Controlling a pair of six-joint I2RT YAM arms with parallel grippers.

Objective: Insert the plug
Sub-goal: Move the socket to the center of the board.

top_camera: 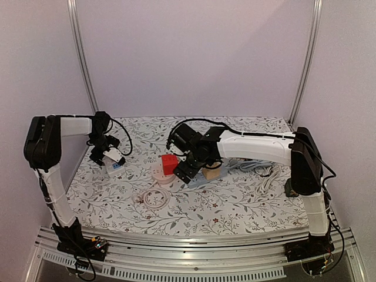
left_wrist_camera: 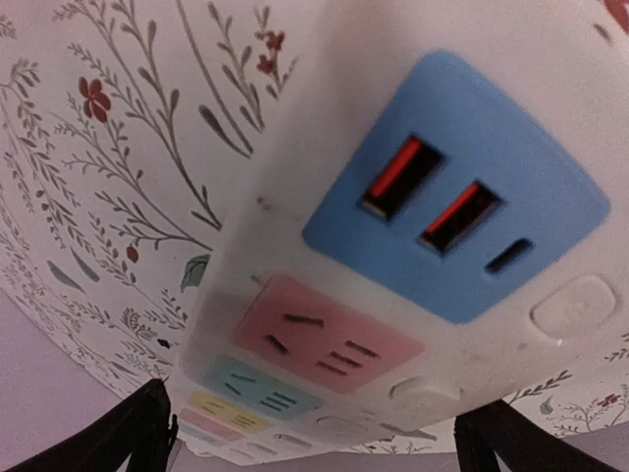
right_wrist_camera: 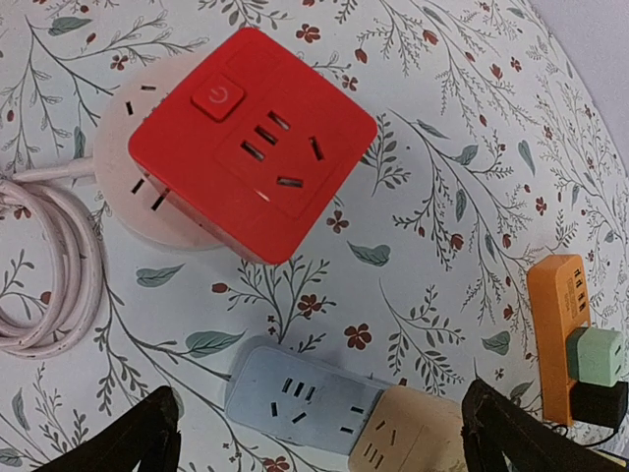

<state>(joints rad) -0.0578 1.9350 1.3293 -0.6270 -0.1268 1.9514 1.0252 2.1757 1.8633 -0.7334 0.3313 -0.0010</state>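
Note:
A red cube adapter (right_wrist_camera: 256, 138) sits on a round white socket base (right_wrist_camera: 123, 202); its plug pins are hidden. Nearer me, a beige cube adapter (right_wrist_camera: 423, 438) sits on a grey-blue power strip (right_wrist_camera: 295, 393). My right gripper (right_wrist_camera: 319, 442) hangs open above that strip, fingers wide on either side, holding nothing. My left gripper (left_wrist_camera: 314, 442) is open close over a white power strip (left_wrist_camera: 295, 226) with a blue USB panel (left_wrist_camera: 462, 187) and coloured sockets; its fingers flank the strip's far end. In the top view the left gripper (top_camera: 106, 154) is at the left and the right gripper (top_camera: 185, 170) beside the red cube (top_camera: 169, 163).
A pale pink cable coil (right_wrist_camera: 49, 275) lies in front of the round base. An orange strip (right_wrist_camera: 555, 334) carrying a green adapter (right_wrist_camera: 600, 356) lies to the right. White cables (top_camera: 258, 170) are bundled under the right arm. Walls and frame posts enclose the floral table (top_camera: 235, 202).

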